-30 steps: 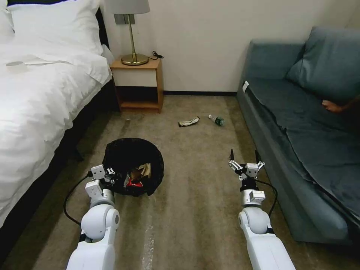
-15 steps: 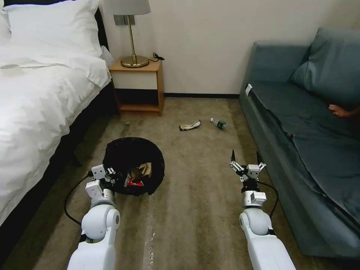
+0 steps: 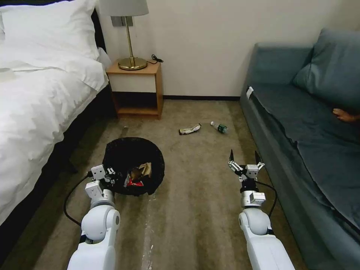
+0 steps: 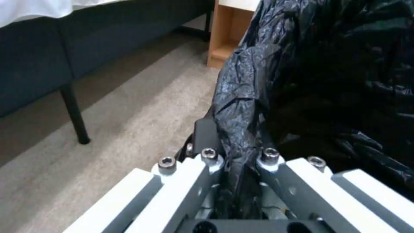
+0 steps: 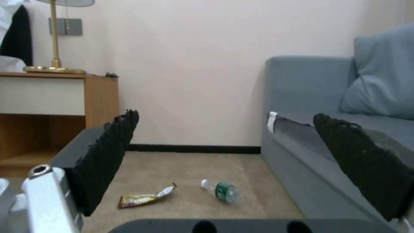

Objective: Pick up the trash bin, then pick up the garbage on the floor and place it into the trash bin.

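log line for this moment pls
left gripper: shut on trash bin rim | right gripper: open, empty, above carpet | wrapper, bottle: on floor ahead

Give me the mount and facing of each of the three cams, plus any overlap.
Head view: on the head, facing forward and down at the carpet; both arms show, left gripper on the trash bin, right gripper open.
Left wrist view: on the left wrist, looking along the fingers clamping the black bag liner.
Right wrist view: on the right wrist, low, facing the wall between its fingers.
Shared by the head and right wrist views: wrapper, bottle.
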`<state>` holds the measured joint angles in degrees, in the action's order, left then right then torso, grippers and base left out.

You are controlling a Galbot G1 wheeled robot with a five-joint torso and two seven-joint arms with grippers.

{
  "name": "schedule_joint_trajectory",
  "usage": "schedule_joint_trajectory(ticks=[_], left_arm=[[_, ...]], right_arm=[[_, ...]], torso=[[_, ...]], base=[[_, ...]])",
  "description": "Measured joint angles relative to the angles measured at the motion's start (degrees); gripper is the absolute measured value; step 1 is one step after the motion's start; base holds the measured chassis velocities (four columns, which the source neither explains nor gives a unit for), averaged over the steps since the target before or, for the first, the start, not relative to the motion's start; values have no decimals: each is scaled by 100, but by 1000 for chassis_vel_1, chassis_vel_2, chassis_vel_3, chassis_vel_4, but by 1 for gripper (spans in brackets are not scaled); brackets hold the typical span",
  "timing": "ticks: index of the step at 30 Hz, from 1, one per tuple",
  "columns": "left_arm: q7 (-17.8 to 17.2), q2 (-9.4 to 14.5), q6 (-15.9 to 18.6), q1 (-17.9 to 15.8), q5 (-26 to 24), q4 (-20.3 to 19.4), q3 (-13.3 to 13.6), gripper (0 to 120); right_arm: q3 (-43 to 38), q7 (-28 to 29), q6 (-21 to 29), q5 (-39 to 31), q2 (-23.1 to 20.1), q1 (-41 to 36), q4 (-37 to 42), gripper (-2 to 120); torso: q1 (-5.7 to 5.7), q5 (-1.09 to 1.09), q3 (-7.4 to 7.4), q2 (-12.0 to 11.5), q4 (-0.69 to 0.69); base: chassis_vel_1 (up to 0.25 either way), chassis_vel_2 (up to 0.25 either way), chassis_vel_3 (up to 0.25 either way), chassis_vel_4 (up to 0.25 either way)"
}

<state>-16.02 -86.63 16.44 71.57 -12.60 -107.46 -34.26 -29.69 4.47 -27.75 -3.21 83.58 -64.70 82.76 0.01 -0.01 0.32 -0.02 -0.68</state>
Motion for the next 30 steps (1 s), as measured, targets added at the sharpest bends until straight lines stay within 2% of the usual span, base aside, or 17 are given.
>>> schedule_joint_trajectory(ticks=[16,30], left_arm=[[-5,-1,0,-9,-6,-27,-10,3],[-7,-6,2,-11,-6,-44,-9,3]], right_arm=[[16,-75,-48,10,67,34,-88,100],[-13,-80,-54,-1,60,19,-74,100]], torso=[[0,0,1,0,-1],[0,0,0,0,-1]], base=[[-128,122,122,-129],[-94,83,90,-84]])
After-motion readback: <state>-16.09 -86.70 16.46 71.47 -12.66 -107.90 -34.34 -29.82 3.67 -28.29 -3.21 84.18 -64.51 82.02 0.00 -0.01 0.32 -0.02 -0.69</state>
